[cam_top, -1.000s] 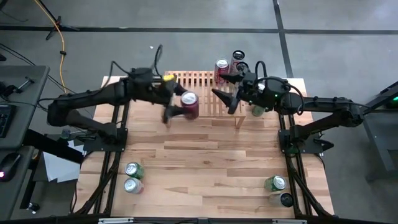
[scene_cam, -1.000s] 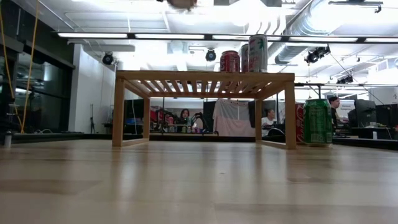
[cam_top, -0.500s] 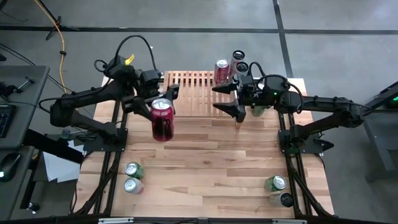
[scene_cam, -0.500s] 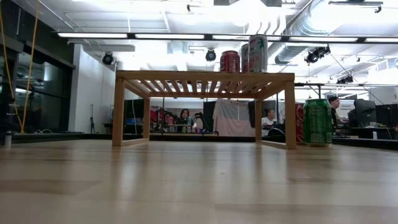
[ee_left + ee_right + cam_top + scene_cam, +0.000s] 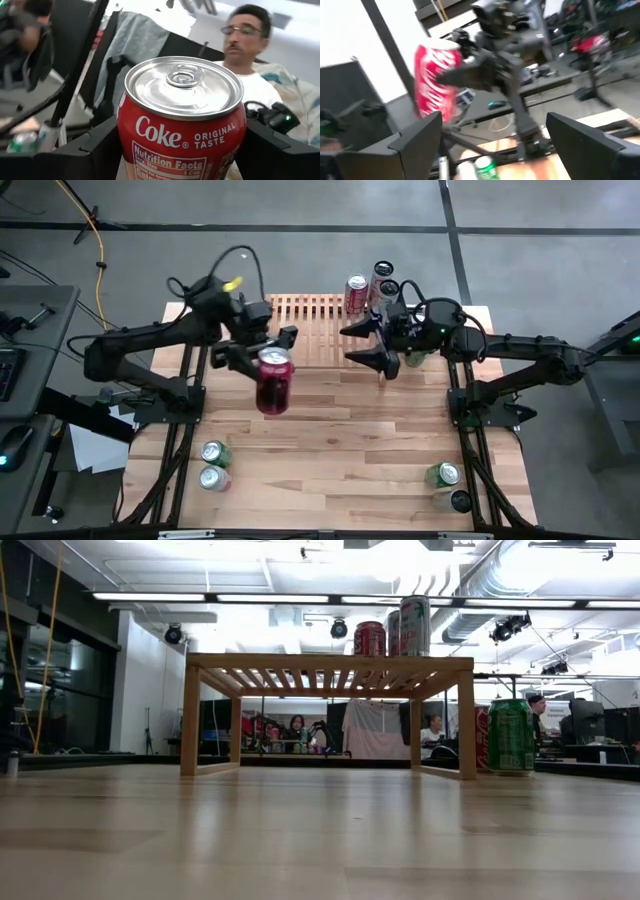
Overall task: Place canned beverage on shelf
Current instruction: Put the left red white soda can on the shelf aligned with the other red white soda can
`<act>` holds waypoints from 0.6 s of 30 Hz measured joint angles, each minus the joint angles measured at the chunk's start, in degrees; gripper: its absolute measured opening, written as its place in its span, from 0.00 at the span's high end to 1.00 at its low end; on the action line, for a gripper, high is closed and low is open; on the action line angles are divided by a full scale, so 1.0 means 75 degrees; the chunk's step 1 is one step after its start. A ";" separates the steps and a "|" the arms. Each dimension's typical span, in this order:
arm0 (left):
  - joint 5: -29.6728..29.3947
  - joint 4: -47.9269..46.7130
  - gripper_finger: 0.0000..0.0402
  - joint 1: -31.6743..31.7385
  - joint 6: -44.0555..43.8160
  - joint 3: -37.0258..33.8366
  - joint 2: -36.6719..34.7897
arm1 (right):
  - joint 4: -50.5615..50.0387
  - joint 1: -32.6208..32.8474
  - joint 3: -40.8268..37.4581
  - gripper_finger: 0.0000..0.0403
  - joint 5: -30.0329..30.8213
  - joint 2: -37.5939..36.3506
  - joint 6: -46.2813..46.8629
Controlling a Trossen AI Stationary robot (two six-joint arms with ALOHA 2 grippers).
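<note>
My left gripper [image 5: 262, 352] is shut on a red Coke can [image 5: 272, 380], held high over the table in front of the left half of the light-wood slatted shelf [image 5: 312, 330]. The can fills the lower middle of the left wrist view [image 5: 182, 125]. My right gripper [image 5: 363, 345] is open and empty, hovering at the shelf's right front; its wrist view [image 5: 495, 145] shows the left arm and the can [image 5: 434, 82]. Three cans [image 5: 357, 288] stand upright on the shelf's far right end and also show in the low view [image 5: 370, 638]. My left gripper pinches the can's side wall [image 5: 125, 135] between its two fingers [image 5: 95, 147], one on each side, below the top rim. The can is lifted clear of the table. Its pull-tab top [image 5: 184, 86] faces up and toward the wrist camera.
A green can [image 5: 510, 735] stands on the table beside the shelf's right leg, with a red one behind it. Two cans [image 5: 212, 464] stand at the near left and two [image 5: 446, 485] at the near right. People show in the room beyond.
My left gripper has carried the Coke can away from the shelf's front, toward the table's near-left and upward, then a little back to the right. The can has stayed in the hold.
</note>
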 joint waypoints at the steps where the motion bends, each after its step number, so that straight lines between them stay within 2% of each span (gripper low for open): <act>1: -0.0013 -0.0151 0.29 0.0033 0.0001 0.0000 0.0097 | 0.0000 0.0009 0.0000 0.15 -0.0105 0.0000 0.0114; 5: -0.0399 -0.1281 0.29 0.0168 0.0264 0.0000 0.0573 | -0.0319 0.0051 0.0000 0.15 -0.0258 0.0000 0.0832; 11: -0.1834 -0.3530 0.29 0.0213 0.2374 -0.0012 0.1197 | -0.1987 0.0104 0.0167 0.15 0.0442 0.0017 0.1006; 15: -0.3294 -0.5191 0.29 0.0060 0.4132 -0.0012 0.1273 | -0.3316 0.0203 0.0676 0.15 0.1044 0.0073 0.0546; 18: -0.4863 -0.6045 0.29 -0.0116 0.5282 -0.0015 0.1153 | -0.4285 0.0279 0.1236 0.15 0.1613 0.0209 0.0057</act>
